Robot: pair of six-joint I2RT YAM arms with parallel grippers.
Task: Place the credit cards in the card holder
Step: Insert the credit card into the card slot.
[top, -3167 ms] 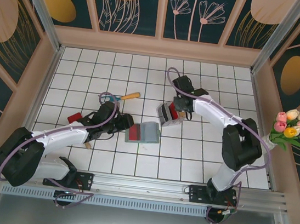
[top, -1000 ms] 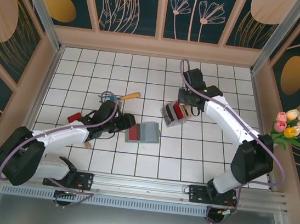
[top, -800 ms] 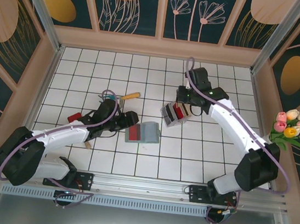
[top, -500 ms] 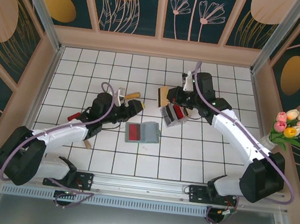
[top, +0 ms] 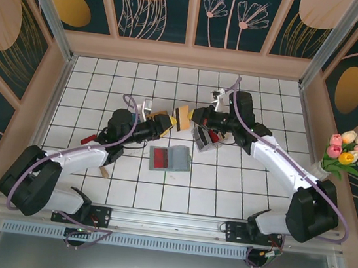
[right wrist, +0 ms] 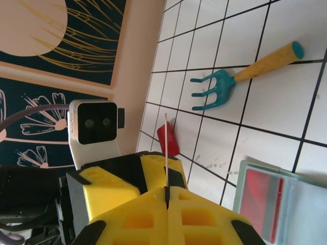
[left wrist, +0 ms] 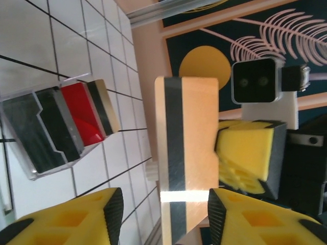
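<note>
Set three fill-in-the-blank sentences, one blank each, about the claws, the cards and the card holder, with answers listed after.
1. The right claw is shut on a ____ card with a dark stripe.
2. The left claw is ____, one finger on each side of that card.
3. The stowed card lying in the card holder is ____.
Answers: cream; open; red

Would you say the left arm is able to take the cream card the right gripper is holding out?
Probably yes: the cream card stands between the left gripper's open fingers, with nothing in the way.
</note>
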